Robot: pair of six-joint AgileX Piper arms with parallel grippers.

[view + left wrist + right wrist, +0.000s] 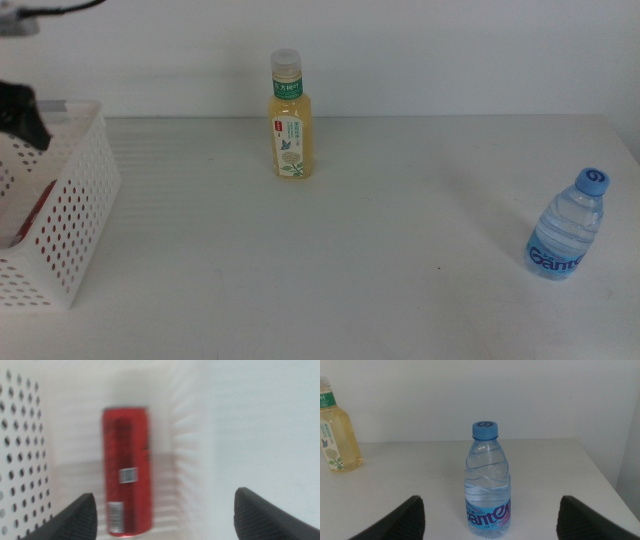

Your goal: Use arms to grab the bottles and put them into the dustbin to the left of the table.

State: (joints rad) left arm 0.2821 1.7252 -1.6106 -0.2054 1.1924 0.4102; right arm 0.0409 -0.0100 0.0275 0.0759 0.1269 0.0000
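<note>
A red soda can point(126, 470) lies on its side inside the white perforated dustbin point(75, 190) at the table's left edge. My left gripper point(167, 515) hangs open above the bin with nothing between its jaws, and its dark body point(18, 110) shows over the bin's far rim. The yellow-drink bottle point(290, 120) stands upright at the back middle of the table. At the right, the small blue-capped water bottle point(570, 225) also stands upright. My right gripper point(491, 502) is open and faces the water bottle point(489, 480) from close by, not touching it. This gripper is out of the middle view.
The white table point(350, 260) stretches between the two bottles. Its right edge runs just past the water bottle. A white wall stands behind the table. In the right wrist view the yellow bottle point(337, 430) shows far off to one side.
</note>
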